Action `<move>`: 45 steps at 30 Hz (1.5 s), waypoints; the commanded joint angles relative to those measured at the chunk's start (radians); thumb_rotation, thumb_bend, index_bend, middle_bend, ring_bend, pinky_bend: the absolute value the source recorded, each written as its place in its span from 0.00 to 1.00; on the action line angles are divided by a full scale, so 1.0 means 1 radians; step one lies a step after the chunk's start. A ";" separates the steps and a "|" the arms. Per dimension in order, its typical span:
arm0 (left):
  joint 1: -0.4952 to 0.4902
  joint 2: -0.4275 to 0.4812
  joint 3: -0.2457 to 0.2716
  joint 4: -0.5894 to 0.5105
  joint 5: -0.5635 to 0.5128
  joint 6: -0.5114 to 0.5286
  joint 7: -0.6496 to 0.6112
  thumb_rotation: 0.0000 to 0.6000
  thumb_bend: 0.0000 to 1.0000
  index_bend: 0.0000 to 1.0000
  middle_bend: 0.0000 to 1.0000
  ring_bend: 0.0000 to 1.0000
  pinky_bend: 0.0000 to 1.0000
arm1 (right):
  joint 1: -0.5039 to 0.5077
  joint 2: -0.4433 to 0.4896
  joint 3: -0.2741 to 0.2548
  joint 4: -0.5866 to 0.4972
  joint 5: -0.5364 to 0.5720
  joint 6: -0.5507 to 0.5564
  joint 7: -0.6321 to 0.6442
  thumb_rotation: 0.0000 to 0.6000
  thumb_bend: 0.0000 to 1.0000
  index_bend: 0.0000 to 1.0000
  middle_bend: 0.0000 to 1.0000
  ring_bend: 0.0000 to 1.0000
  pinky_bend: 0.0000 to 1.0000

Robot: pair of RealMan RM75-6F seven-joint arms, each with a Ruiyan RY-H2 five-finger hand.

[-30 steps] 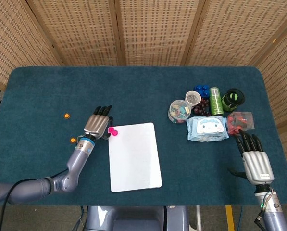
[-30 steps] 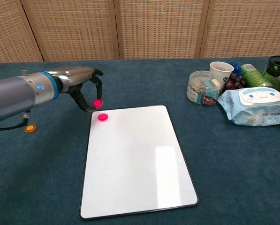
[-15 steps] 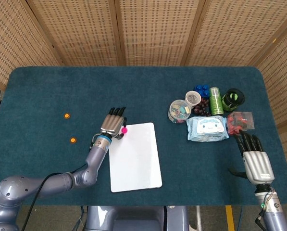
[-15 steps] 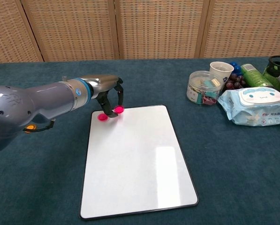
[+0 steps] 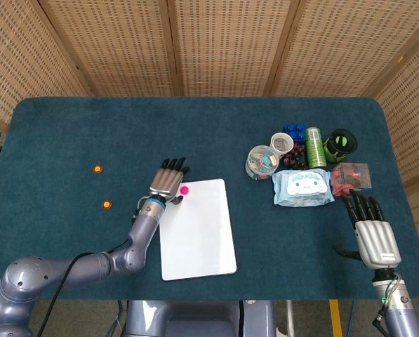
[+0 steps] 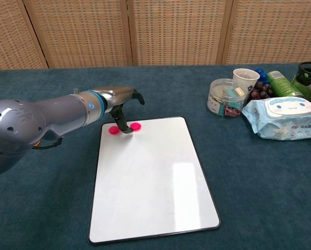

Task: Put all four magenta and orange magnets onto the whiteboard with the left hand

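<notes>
Two small round orange magnets, one (image 5: 97, 169) farther back and one (image 5: 107, 204) nearer, lie well apart on the dark teal cloth-covered table (image 5: 195, 126), both left of the flat white rectangular whiteboard (image 6: 150, 177). The robot's grey left hand (image 6: 121, 99) hangs over the board's far left corner, fingers spread and holding nothing, its thumb reaching down between two round magenta magnets, one (image 6: 113, 130) at the corner and one (image 6: 135, 126) just beside it, both on the board. Far right, the grey right hand (image 5: 372, 232) is held above the table, fingers extended and empty.
</notes>
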 commanded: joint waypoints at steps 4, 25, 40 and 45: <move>0.045 0.048 0.013 -0.036 0.083 -0.026 -0.098 1.00 0.29 0.04 0.00 0.00 0.00 | -0.001 -0.001 -0.001 0.001 -0.002 0.002 -0.001 1.00 0.14 0.00 0.00 0.00 0.00; 0.268 0.285 0.059 0.146 0.234 -0.104 -0.447 1.00 0.34 0.27 0.00 0.00 0.00 | 0.002 -0.005 0.000 -0.014 0.018 -0.004 -0.040 1.00 0.14 0.00 0.00 0.00 0.00; 0.283 0.121 0.068 0.573 0.394 -0.287 -0.710 1.00 0.35 0.30 0.00 0.00 0.00 | 0.005 -0.003 -0.001 -0.021 0.029 -0.014 -0.050 1.00 0.14 0.00 0.00 0.00 0.00; 0.279 0.088 0.065 0.637 0.447 -0.309 -0.774 1.00 0.35 0.30 0.00 0.00 0.00 | 0.006 -0.003 -0.002 -0.023 0.031 -0.017 -0.051 1.00 0.14 0.00 0.00 0.00 0.00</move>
